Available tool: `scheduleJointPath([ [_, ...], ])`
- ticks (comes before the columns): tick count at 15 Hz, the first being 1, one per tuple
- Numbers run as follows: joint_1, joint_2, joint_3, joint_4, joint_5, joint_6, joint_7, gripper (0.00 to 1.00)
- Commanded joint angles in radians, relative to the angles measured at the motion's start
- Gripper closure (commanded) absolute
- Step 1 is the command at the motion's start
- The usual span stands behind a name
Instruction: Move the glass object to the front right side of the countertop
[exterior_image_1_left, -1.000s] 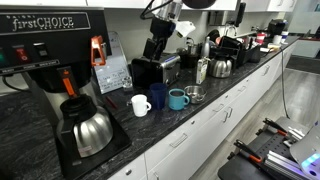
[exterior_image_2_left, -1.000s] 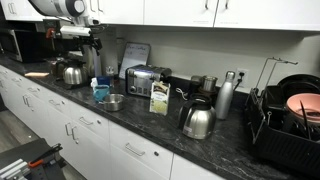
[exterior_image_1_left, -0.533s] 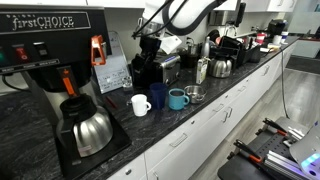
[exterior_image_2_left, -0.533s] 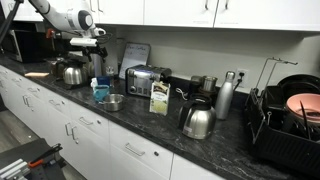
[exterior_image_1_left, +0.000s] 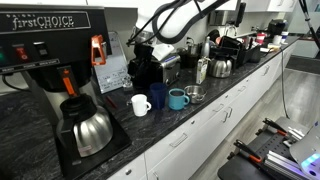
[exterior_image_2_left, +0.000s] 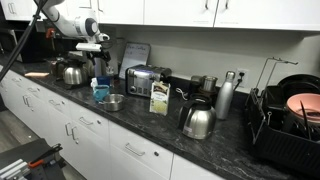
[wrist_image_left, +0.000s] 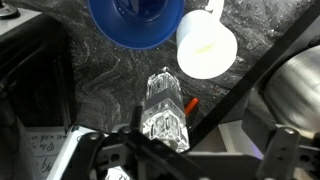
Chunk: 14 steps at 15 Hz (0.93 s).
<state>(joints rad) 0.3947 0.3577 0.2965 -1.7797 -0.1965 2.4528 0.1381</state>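
Exterior view: gripper (exterior_image_1_left: 140, 64) hangs low over the back of the countertop (exterior_image_1_left: 160, 128). It's close to the toaster (exterior_image_1_left: 152, 68) and behind the white mug (exterior_image_1_left: 141, 104) and blue mug (exterior_image_1_left: 158, 96). Can pick out the glass here.

Exterior view: gripper (exterior_image_2_left: 99, 62) is above the mug cluster, with the toaster (exterior_image_2_left: 147, 78) just beside. Glass isn't resolvable here.

Wrist view: the glass (wrist_image_left: 165, 110) is clear and faceted. It sits on the countertop (wrist_image_left: 100, 90) directly under the gripper (wrist_image_left: 185, 148). Fingers are spread wide on either side, nothing held. White mug (wrist_image_left: 207, 45) and blue mug (wrist_image_left: 135, 20) are near it.

Risks, my read:
- Tight spot, so a spread finger could clip a mug on the way down.
- An off-centre close could push the glass over.
- Slick facets mean it could slip mid-carry.
- The way forward goes past the mugs, so a low lift could knock them.
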Motion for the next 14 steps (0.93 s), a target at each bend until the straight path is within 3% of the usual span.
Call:
scheduleJointPath([
  [1, 0.015, -0.001, -0.015, 0.004, 0.008, -0.003, -0.005, 0.0],
  [8, 0.026, 0.012, -0.034, 0.014, -0.019, 0.007, 0.025, 0.0],
  [14, 0.035, 0.081, -0.054, 0.107, -0.02, 0.005, -0.002, 0.0],
])
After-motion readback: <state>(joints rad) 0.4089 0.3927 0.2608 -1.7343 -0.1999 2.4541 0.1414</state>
